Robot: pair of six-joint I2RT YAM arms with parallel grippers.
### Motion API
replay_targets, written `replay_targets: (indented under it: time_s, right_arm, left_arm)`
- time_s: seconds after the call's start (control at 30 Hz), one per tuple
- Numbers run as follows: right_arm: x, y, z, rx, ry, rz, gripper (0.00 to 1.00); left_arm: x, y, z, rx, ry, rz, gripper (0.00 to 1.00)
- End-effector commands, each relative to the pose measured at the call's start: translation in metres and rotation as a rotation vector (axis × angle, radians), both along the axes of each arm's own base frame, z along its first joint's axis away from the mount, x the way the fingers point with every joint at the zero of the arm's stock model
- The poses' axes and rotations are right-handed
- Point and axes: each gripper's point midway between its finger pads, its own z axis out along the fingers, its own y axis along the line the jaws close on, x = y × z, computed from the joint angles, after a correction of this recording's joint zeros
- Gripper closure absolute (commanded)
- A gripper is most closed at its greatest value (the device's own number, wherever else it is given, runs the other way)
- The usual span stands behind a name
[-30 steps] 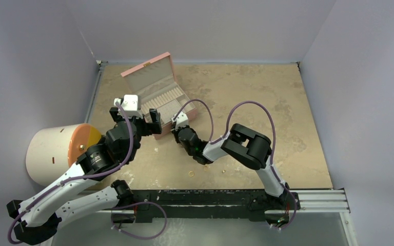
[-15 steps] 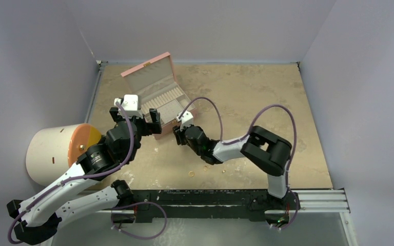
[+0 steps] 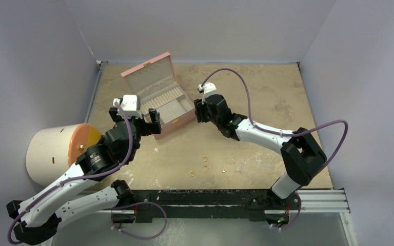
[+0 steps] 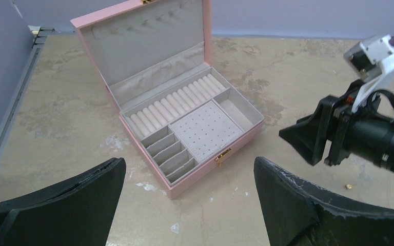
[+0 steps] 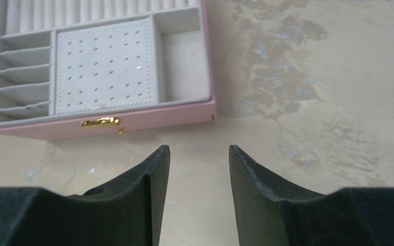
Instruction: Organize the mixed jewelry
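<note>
The mixed jewelry lies loose on the tan table near the front: three small gold rings (image 3: 191,173), (image 3: 205,160), (image 3: 205,167) and a tiny gold stud (image 3: 223,170). One gold stud (image 4: 347,186) shows in the left wrist view. The open pink box (image 3: 144,77) stands at the back left, and its compartments look empty (image 5: 182,56). My left gripper (image 3: 153,119) is open and empty just in front of the box (image 4: 189,163). My right gripper (image 3: 197,109) is open and empty beside the box's right front corner, pointing at it (image 5: 199,148).
A white cylinder with an orange face (image 3: 56,151) stands at the left wall next to my left arm. Grey walls close the table on three sides. A black rail (image 3: 225,197) runs along the front edge.
My right arm has stretched out and swung up and to the right, from in front of the box to its right side. The left arm and the jewelry have not moved.
</note>
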Motion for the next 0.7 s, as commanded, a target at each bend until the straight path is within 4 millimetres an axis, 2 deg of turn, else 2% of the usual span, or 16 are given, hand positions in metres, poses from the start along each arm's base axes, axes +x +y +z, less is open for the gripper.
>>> replay_targets:
  time_s: [0.0, 0.07, 0.2, 0.47, 0.67]
  right_arm:
    - [0.016, -0.014, 0.028, -0.041, 0.036, 0.0, 0.5]
    - [0.029, -0.014, 0.04, -0.037, 0.03, -0.006, 0.49]
    - [0.049, -0.005, 0.047, -0.041, 0.046, 0.005, 0.45]
    - [0.08, 0.023, 0.025, -0.037, 0.126, -0.008, 0.47]
    - [0.094, 0.034, 0.009, -0.045, 0.15, -0.02, 0.48]
  left_arm:
    - [0.001, 0.004, 0.013, -0.023, -0.037, 0.014, 0.04]
    - [0.001, 0.004, 0.012, -0.02, -0.035, 0.015, 0.04]
    - [0.001, 0.004, 0.012, -0.02, -0.035, 0.016, 0.04]
    - [0.001, 0.007, 0.013, -0.022, -0.037, 0.029, 0.05]
    - [0.001, 0.007, 0.013, -0.023, -0.038, 0.031, 0.04]
